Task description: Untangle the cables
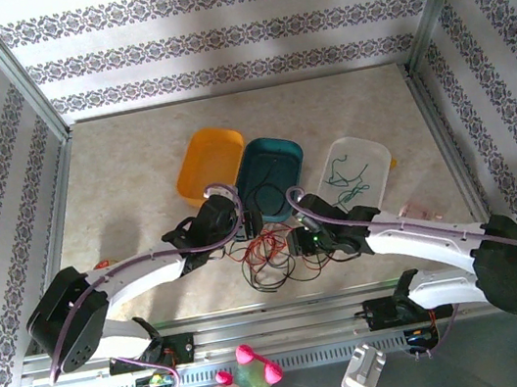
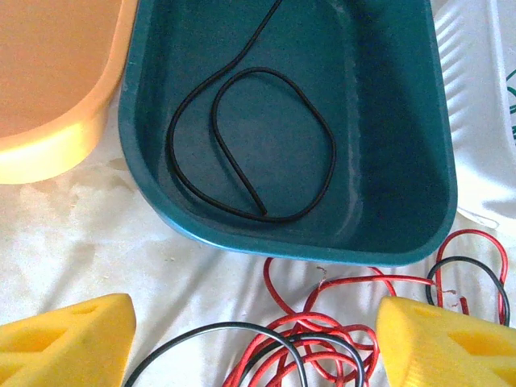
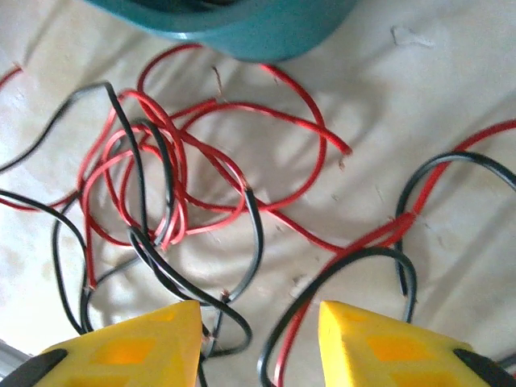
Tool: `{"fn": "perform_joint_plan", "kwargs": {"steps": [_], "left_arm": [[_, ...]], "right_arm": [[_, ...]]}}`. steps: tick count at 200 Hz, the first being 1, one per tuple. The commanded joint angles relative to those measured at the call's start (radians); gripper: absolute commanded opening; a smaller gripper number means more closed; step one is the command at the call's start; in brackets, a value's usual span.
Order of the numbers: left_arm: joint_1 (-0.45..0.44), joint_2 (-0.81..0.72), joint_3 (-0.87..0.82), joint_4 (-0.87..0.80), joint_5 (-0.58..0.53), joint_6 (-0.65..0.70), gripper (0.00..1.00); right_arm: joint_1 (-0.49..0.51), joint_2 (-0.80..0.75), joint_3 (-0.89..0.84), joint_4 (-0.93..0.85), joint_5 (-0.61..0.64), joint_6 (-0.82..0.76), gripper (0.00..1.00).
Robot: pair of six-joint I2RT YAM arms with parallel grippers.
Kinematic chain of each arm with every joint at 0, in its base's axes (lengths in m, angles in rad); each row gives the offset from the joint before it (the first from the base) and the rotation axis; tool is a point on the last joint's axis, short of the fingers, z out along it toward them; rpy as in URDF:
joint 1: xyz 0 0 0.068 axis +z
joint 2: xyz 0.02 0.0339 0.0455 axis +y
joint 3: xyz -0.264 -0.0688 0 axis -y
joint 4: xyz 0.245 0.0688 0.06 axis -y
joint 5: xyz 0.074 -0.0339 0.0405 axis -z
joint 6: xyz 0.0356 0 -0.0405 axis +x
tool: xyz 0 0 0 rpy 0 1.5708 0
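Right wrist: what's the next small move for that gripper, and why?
Probably ease the right gripper forward and close on the black cable loop just ahead of its open jaws. That loop lies beside the dense red-and-black tangle, with few crossings, so it looks easiest to pull free. Another black cable already lies in the teal bin.

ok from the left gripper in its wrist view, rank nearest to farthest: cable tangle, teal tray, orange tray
1. cable tangle, on the table between the fingertips of the left gripper.
2. teal tray, straight ahead.
3. orange tray, ahead and off to the left.
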Motion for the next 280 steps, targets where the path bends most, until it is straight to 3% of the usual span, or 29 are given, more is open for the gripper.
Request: {"fn": "perform_joint_plan", "kwargs": {"steps": [1, 38, 88, 117, 141, 214, 280], "left_arm": [[-0.009, 0.01, 0.031, -0.003, 0.013, 0.019, 0.78], [-0.009, 0.005, 0.026, -0.003, 0.007, 0.015, 0.78], [-0.009, 0.001, 0.029, -0.01, 0.01, 0.02, 0.78], [-0.009, 0.001, 0.027, -0.008, 0.008, 0.019, 0.78], [-0.009, 0.004, 0.026, -0.006, 0.008, 0.02, 0.78], [-0.009, 0.009, 0.024, 0.003, 0.011, 0.019, 0.79], [-0.009, 0.016, 0.022, 0.012, 0.013, 0.021, 0.78]], "right_arm": [[0.004, -0.021, -0.015, -0.04, 0.015, -0.008, 0.37], [0.004, 0.013, 0.003, -0.017, 0.008, -0.017, 0.27], [0.005, 0.066, 0.031, -0.013, -0.004, -0.038, 0.24], [0.005, 0.064, 0.034, -0.01, 0.014, -0.038, 0.09], [0.005, 0.041, 0.032, -0.012, 0.025, -0.034, 0.04], [0.0, -0.19, 0.068, -0.05, 0.167, -0.039, 0.01], [-0.01, -0.308, 0.212, 0.05, 0.255, -0.148, 0.0]]}}
